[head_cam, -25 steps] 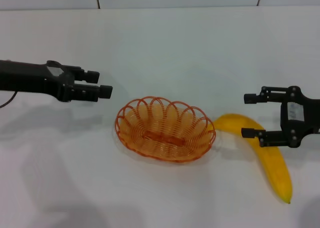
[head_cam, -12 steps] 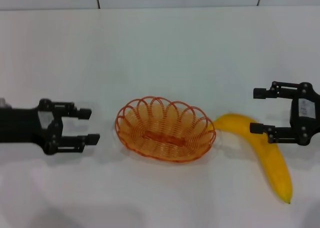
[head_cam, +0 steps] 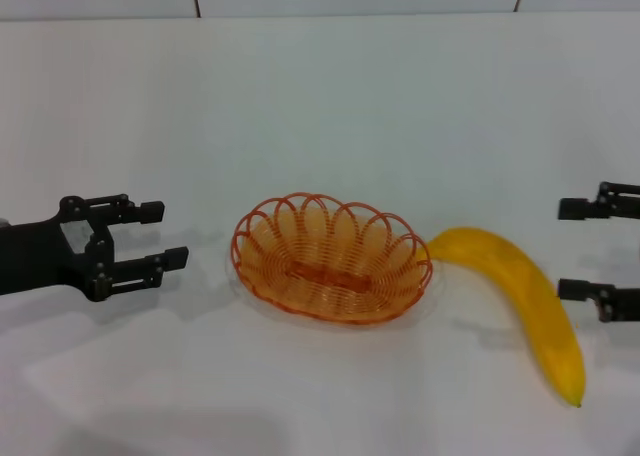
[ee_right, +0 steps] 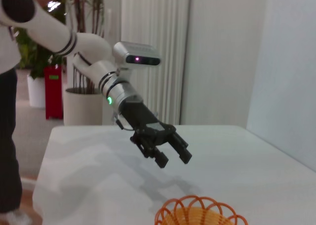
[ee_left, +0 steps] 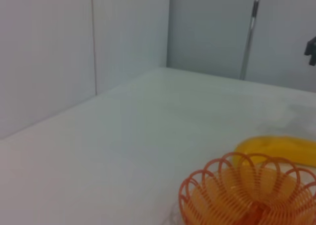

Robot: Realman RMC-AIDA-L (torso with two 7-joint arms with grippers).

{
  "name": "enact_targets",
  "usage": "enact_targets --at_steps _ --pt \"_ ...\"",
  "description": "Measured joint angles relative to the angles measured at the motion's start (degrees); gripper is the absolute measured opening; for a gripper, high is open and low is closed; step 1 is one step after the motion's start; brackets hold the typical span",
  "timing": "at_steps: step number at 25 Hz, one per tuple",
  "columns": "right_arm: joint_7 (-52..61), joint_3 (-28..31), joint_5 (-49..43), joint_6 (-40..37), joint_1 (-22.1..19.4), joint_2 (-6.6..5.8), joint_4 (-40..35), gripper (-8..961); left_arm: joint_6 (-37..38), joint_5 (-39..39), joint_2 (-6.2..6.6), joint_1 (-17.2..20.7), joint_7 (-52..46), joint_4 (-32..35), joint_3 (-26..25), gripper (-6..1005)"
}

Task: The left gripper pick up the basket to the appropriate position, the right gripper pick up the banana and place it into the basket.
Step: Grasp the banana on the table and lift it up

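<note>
A plain white table (head_cam: pixel 330 106) is filling the head view, with pale wall panels running along its far edge. In the right wrist view the same tabletop is stretching back toward a room with a white ribbed radiator or curtain (ee_right: pixel 153 37), potted plants (ee_right: pixel 84 52) and a red object (ee_right: pixel 53 89) on the floor.

The basket (head_cam: pixel 331 257) is sitting at the centre of the table, upright and unheld, its looped orange wire rim showing all round. In the left wrist view only part of the basket (ee_left: pixel 249 193) is showing, with one yellow end of the banana (ee_left: pixel 279 148) lying just behind it.

The banana (head_cam: pixel 520 296) is lying on the table at about 3 o'clock from the basket, its thick end close to the basket's rim and its body curving away toward 4 o'clock, ending in a small dark tip.

The left gripper (head_cam: pixel 160 236) is hovering at about 9 o'clock from the basket, near it but apart, its two fingers spread wide and pointing at the basket, grasping nothing. The right wrist view is showing this same gripper (ee_right: pixel 170 153) from across the table, fingers parted above the surface.

The right gripper (head_cam: pixel 578 248) is sitting at the 3 o'clock edge of the head view, beyond the banana. Its two fingers are parted, one above the other, clear of the banana and gripping nothing.
</note>
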Motion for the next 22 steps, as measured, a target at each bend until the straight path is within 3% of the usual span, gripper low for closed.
enact_targets --at_steps 4,6,11,14,18,22 --pt "3.66 -0.29 0.49 -0.19 -0.16 2.94 -10.7 755 -0.09 -0.17 0.03 -0.08 0.68 -0.52 -0.42 682" --pt "7.35 -0.5 0.58 0.02 0.27 3.72 -17.29 755 -0.17 -0.43 0.03 -0.4 0.7 -0.77 -0.51 682" --pt "17.72 -1.38 -1.57 0.45 2.59 3.29 -26.19 755 -0.38 -2.1 0.09 -2.01 2.14 -3.51 -0.73 682" --pt "24.06 -5.19 -6.99 1.62 4.73 3.33 -29.95 756 -0.42 -3.06 0.12 -2.15 3.3 -3.9 -1.27 683" --pt "34.56 -13.13 -15.85 5.56 8.18 3.22 -30.98 756 -0.43 -3.59 0.12 -2.21 3.82 -3.93 -1.43 683" --pt "39.16 -17.84 -17.69 6.96 10.01 3.42 -30.34 755 -1.06 -4.24 0.1 -2.33 3.85 -4.07 -1.47 683"
